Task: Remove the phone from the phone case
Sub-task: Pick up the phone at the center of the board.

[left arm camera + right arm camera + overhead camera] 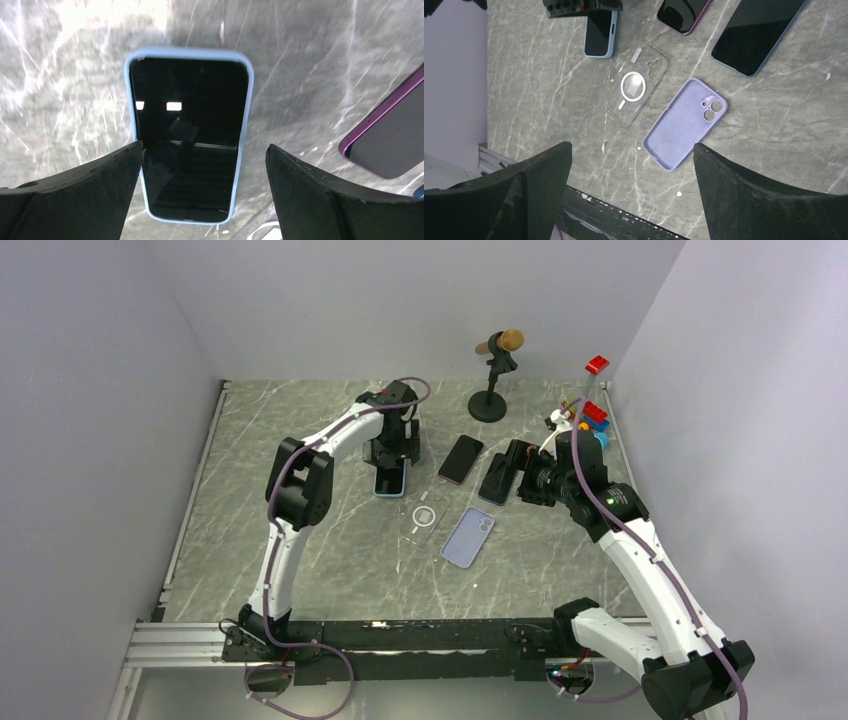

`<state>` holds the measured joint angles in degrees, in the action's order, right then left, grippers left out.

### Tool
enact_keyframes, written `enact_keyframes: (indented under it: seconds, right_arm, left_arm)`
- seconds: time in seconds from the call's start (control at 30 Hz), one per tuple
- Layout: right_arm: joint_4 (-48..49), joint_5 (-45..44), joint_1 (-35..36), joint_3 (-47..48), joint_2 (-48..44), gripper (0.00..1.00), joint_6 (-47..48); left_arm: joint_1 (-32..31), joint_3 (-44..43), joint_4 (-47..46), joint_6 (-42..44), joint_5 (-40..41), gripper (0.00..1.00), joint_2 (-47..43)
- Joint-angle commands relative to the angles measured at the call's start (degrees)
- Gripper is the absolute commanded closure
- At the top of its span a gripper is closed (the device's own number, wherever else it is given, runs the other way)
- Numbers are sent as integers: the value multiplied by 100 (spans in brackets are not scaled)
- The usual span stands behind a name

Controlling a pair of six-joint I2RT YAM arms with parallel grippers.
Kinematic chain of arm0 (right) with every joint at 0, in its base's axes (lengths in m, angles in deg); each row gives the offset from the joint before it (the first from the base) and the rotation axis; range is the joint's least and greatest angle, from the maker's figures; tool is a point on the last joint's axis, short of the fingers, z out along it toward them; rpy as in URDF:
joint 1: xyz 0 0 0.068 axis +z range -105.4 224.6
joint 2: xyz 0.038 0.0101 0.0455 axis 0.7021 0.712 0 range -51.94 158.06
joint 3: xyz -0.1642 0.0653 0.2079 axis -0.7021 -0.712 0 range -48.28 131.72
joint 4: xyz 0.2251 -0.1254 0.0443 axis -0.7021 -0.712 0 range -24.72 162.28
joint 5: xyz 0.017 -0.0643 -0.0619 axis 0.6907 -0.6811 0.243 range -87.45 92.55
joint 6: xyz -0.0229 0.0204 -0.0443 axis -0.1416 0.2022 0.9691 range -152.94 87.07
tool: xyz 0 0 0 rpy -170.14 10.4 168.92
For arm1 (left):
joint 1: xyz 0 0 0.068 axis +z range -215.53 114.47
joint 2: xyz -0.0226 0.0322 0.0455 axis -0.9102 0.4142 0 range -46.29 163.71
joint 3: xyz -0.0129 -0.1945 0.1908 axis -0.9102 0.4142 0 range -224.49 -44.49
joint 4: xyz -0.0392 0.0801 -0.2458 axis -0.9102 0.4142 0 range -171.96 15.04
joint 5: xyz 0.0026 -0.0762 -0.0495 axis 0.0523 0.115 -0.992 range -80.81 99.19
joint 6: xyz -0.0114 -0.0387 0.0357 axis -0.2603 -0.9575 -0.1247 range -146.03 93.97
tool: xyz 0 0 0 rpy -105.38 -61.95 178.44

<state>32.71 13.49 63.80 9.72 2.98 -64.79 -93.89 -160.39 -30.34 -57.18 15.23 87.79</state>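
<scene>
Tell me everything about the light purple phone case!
The light purple phone case lies flat on the grey marbled table, empty, with no phone in it. It looks soft and matte, with rounded corners and two round camera holes at one end. A clear case lies beside it, apart. Only the table touches it.

Grey marbled table [540,580] with blue-cased phone [189,115], purple-cased phone [461,459], dark phone [756,35], clear case [424,513], lilac case [468,537], microphone stand [488,405].
</scene>
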Motion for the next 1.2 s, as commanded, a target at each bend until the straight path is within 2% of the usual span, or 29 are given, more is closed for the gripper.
enact_keyframes:
  seconds: [0.0, 0.23, 0.4, 0.53, 0.6, 0.77, 0.83, 1.17]
  right_arm:
    - [379, 240, -70, 60, 32, 6, -44]
    - [344, 90, -78, 30, -71, 6, -268]
    - [252, 79, -75, -113, -195, 6, -369]
    - [134, -79, -77, -32, -258, 6, -282]
    - [87, -95, -77, 88, -160, 6, -176]
    - [72, 52, -83, 352, 132, 6, 28]
    - [96, 89, -87, 387, 203, 6, 91]
    - [175, 254, -192, 487, 432, 6, 212]
  left_arm:
    - [-21, 633, 549, -7, 484, 2, -342]
    - [-13, 858, 293, 181, 702, 2, -655]
    - [1, 717, 435, -38, 885, 2, -589]
    - [6, 1154, -85, -237, 916, 1, -947]
    - [19, 1313, -281, -302, 867, 1, -1069]
    - [76, 1208, -91, -672, 955, 1, -1062]
    - [93, 1409, -362, -648, 884, 1, -1116]
    - [213, 884, -122, -691, 320, 1, -405]
